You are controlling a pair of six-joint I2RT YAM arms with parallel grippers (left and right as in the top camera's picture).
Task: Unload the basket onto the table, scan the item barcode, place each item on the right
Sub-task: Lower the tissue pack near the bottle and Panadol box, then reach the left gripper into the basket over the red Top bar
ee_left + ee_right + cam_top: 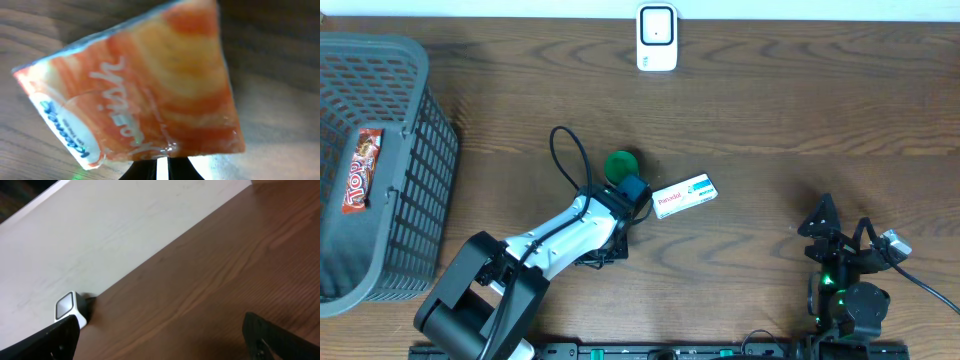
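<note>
left gripper [648, 198] pinching orange-and-white plastic packet [686, 194] (mid-frame) | right gripper [840, 228] spread wide, lower right | white boxy scanner [657, 37] top centre

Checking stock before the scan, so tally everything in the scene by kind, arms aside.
Baskets: 1, the grey basket
Scanners: 1, the white scanner
Packaged goods: 3, the snack bar in the basket, the orange-and-white packet and the white Panadol box
Unidentified: 1, the green round object
Total: 6
</note>
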